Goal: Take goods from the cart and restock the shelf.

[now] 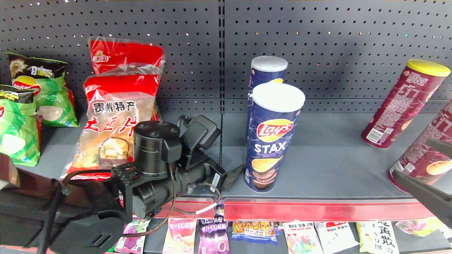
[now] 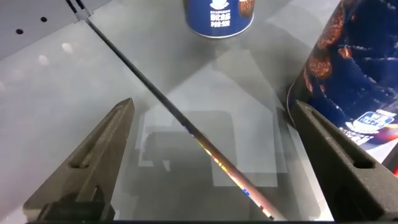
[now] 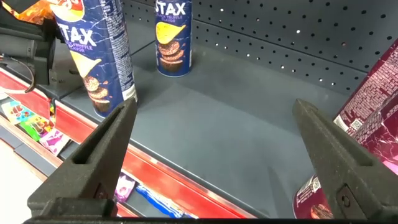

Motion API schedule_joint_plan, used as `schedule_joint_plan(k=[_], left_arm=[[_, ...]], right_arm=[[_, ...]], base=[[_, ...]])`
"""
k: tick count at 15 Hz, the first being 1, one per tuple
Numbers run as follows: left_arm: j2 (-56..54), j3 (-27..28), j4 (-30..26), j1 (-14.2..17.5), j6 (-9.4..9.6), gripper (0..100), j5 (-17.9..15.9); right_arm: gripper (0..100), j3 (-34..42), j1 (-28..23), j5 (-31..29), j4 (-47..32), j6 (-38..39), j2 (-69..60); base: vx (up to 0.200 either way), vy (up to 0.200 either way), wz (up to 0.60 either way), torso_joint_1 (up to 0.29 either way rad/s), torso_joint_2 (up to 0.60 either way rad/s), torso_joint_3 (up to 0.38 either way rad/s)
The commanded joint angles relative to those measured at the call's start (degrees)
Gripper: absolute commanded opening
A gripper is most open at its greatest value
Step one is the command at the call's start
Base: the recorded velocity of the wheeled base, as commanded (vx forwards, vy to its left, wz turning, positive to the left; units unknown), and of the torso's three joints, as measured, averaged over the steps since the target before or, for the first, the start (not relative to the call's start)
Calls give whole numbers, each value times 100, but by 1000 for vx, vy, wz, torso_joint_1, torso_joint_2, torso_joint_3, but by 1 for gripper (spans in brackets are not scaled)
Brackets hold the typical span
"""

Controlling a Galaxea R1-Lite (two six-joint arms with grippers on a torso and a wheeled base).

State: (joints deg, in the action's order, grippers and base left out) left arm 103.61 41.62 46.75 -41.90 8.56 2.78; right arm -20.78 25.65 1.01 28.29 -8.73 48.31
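The grey shelf [image 1: 328, 158] is running all the way across, and a dark wall with little holes [image 1: 335, 42] is standing behind it. A red strip [image 1: 317, 211] is running along the shelf's front edge.

On the robot's left side, two big red bags [image 1: 116, 116] are standing one behind the other. Two green bags [image 1: 21, 123] are sitting farther left, near the wall.

On the right side, two dark red cans are standing. The back red can [image 1: 402, 106] is wearing a yellow lid. The front red can [image 1: 423, 158] is partly going off the edge of the view.

In the middle, two blue cans with white lids are standing up straight, one behind the other. The front blue can [image 1: 272, 137] is sitting close to the shelf's front edge. The back blue can [image 1: 266, 72] is standing near the wall.

The left gripper [image 2: 211, 143] is hovering low over the shelf, between the red bags and the front blue can. Its jaws are spread wide apart and are holding nothing. One finger [image 2: 329, 155] is sitting just beside the front blue can.

The right gripper [image 3: 211, 155] is hanging over the shelf's front edge. Its jaws are wide apart too, with nothing in them. The front red can is standing right by one finger [image 3: 329, 162].

Small colourful packets [image 1: 254, 231] are lying on the lower shelf under the red strip.
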Motion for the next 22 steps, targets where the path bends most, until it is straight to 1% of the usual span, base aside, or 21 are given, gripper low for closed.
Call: schedule_joint_plan(k=[1,2,3,4,5,6,7,8,9,10,11,12,13,14,15,16,18,19,20,21,22], left_arm=[[-139,-110,9,94,-30,100,21],[-456,-365,1,226,-117,100,109],[-623,-453,-17,305,-126,100,223],[-1044,-646,-149,551,-170,100,504],[-1317,-743,-316,657,-205,100,592],[-1695,-822,-632,806,-258,100,671],[-2415,-884,-1388,1105,-346,100,750],[-2934,-884,-1933,1237,-416,100,794],[-3312,-892,-2320,1263,-443,100,856],[-3831,-892,-2856,1263,-469,100,926],[-4929,-884,-4113,1263,-539,100,970],[-5659,-857,-5044,1298,-575,100,988],[-6362,-848,-5835,1465,-575,100,996],[-7056,-857,-6547,1773,-575,100,1005],[-7601,-857,-7162,2072,-575,100,1005],[-8137,-857,-7742,2397,-575,100,1005],[-8972,-901,-8674,3135,-583,100,996],[-9350,-1051,-8999,3548,-583,100,988],[-9526,-1121,-9061,3707,-583,100,988],[-9781,-1305,-9078,3953,-618,100,988],[-9921,-1446,-9061,4093,-715,100,979]], right_arm=[[100,13,2,4,1,-6,12],[100,13,2,4,1,-6,38],[100,31,2,13,1,-6,56],[100,145,2,13,1,3,64],[100,206,2,-5,1,3,12],[100,277,-25,-31,1,12,-111],[100,409,-438,-92,-219,47,-524],[100,409,-913,-57,-755,222,-999],[100,356,-1150,-48,-1212,363,-1333],[100,224,-1396,-57,-1810,495,-1755],[100,4,-1695,-110,-2856,627,-2414],[100,-13,-1871,-163,-3401,627,-2889],[100,-13,-2002,-198,-3910,627,-3372],[100,-13,-2117,-286,-4491,627,-3838],[100,-13,-2143,-365,-4895,627,-4181],[100,22,-2143,-462,-5062,636,-4304],[100,83,-2143,-831,-5071,662,-4295],[100,198,-2143,-901,-5062,715,-4295],[100,233,-2143,-910,-5062,732,-4295],[100,312,-2143,-980,-5079,741,-4295],[100,496,-2143,-1042,-5062,741,-4295]], base=[[0,0,0,0,0,0],[0,0,0,0,0,0],[0,0,0,0,0,0],[0,0,0,0,0,0],[0,0,0,0,0,0],[0,0,0,0,0,0],[0,0,0,0,0,0],[0,0,0,0,0,0],[0,0,0,0,0,0],[0,0,0,0,0,0],[0,0,0,0,0,0],[0,0,0,0,0,0],[0,0,0,0,0,0],[0,0,0,0,0,0],[0,0,0,0,0,0],[0,0,0,0,0,0],[0,0,0,0,0,0],[0,0,0,0,0,0],[0,0,0,0,0,0],[0,0,0,0,0,0],[0,0,0,0,0,0]])
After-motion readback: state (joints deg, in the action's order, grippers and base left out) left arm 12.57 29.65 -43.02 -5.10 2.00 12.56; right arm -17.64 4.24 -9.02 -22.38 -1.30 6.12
